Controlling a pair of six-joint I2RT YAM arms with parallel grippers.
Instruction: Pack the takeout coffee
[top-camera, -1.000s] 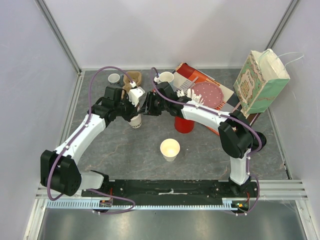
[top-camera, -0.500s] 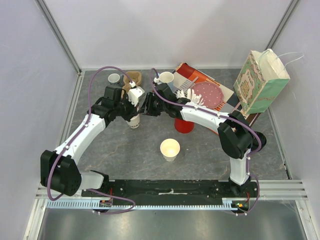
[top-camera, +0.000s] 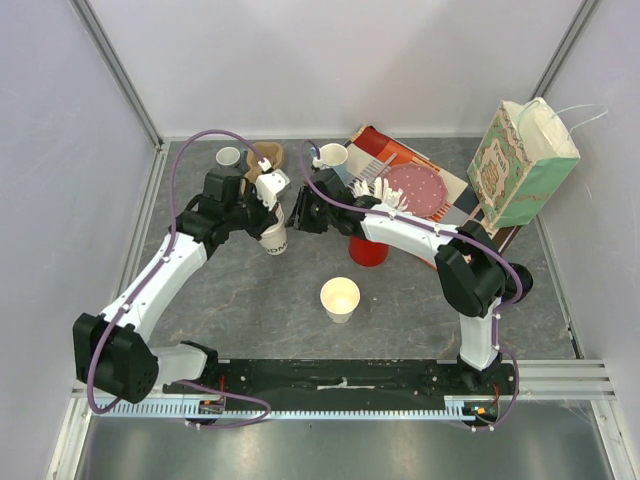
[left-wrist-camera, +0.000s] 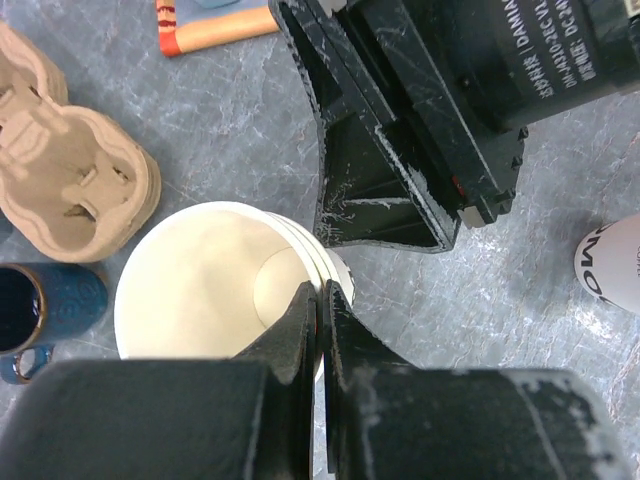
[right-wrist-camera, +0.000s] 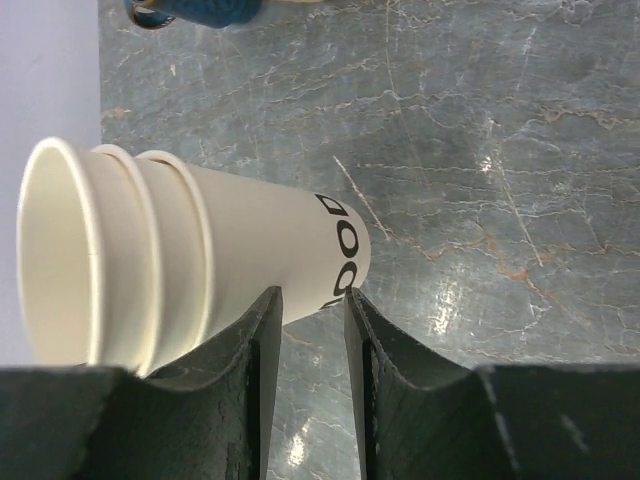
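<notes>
A nested stack of cream-white takeout coffee cups, lidless and empty, hangs tilted at the back left of the table. My left gripper is shut on the stack's rim, one finger inside the top cup and one outside. My right gripper sits just right of the stack. In the right wrist view its jaws stand apart at the lettered lower end of the stack; contact does not show. A single takeout coffee cup stands upright in mid-table.
A red cup stands beside the right forearm. A brown cardboard cup carrier, a dark blue mug and a white mug sit at the back. A patterned paper bag stands at the back right, over red packaging with a pink disc.
The left gripper has raised and tilted the cup stack, its arm swinging slightly left. The right gripper's jaws have narrowed a little beside the stack.
</notes>
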